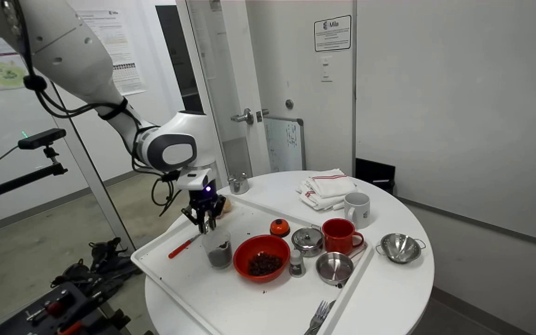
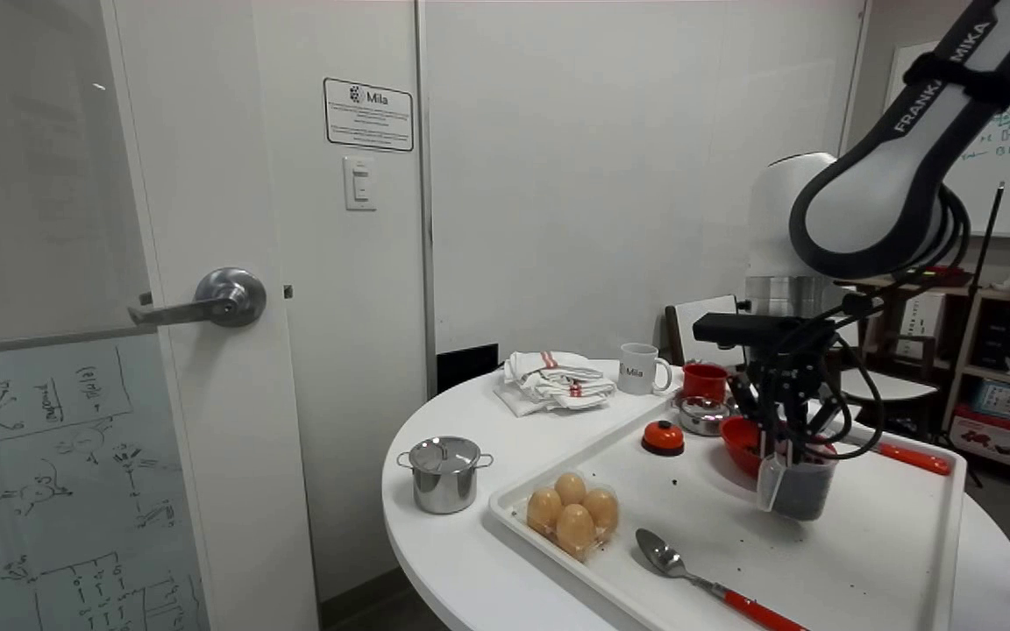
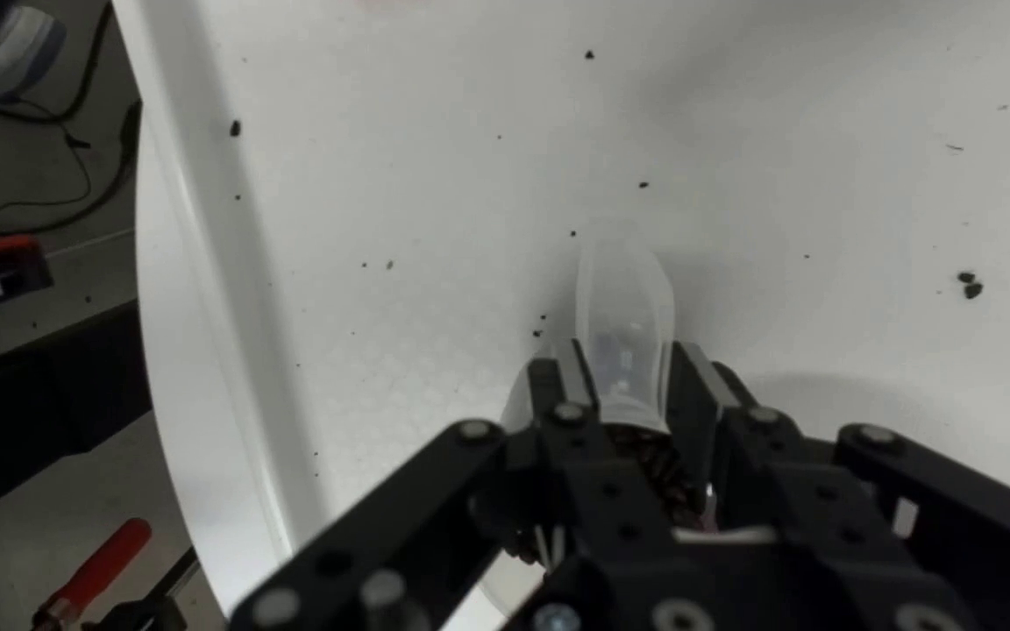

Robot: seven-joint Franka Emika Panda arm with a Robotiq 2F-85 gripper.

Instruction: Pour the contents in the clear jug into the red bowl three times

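"Our gripper (image 3: 628, 372), has it got anything?"

"Yes, we see it clamped on the clear jug (image 2: 803, 492), by the handle (image 3: 624, 302)."

"Where?"

"Above or on the tray (image 1: 231, 307), we can't tell which, just beside the red bowl (image 1: 257, 245)."

"Farther out?"

"Red mug (image 1: 337, 243) by one tray corner, fork (image 1: 319, 315) along the edge running from it, brown eggs (image 2: 575, 526) at another corner."
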